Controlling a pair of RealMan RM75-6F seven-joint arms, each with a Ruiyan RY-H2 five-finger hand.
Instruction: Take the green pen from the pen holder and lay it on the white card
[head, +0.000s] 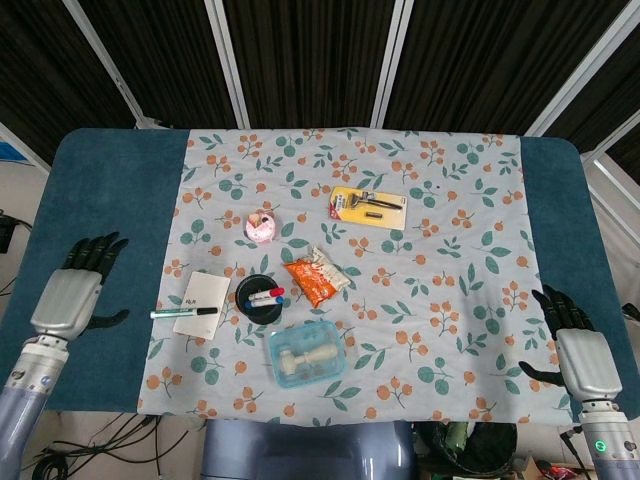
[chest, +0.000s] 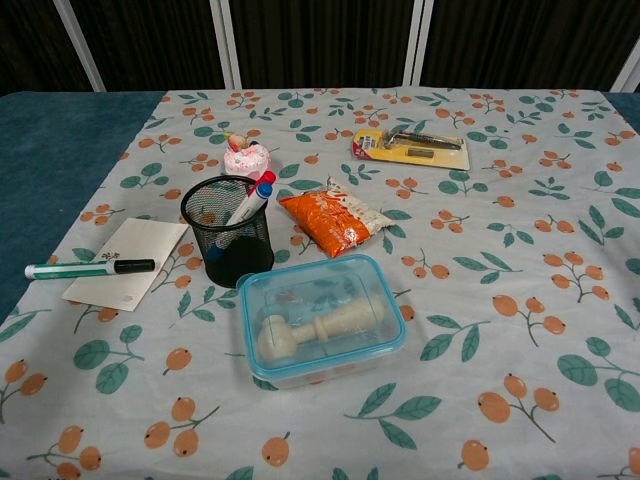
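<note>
1. The table (head: 100, 190) is covered in dark teal.
2. The cloth (chest: 520, 200) is patterned in pale grey with orange berries and green leaves.
3. The pen (chest: 88, 267) is coloured green and white, with a black cap.
4. The card (chest: 125, 270) is white.
5. The pen holder (chest: 228, 245) is made of black mesh.
6. The snack packet (chest: 335, 222), at 3 o'clock from the holder, is orange.
7. The box (chest: 320, 320) is clear, rimmed in light blue.

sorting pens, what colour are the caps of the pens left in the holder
Red and blue caps, clearest in the chest view.
</note>
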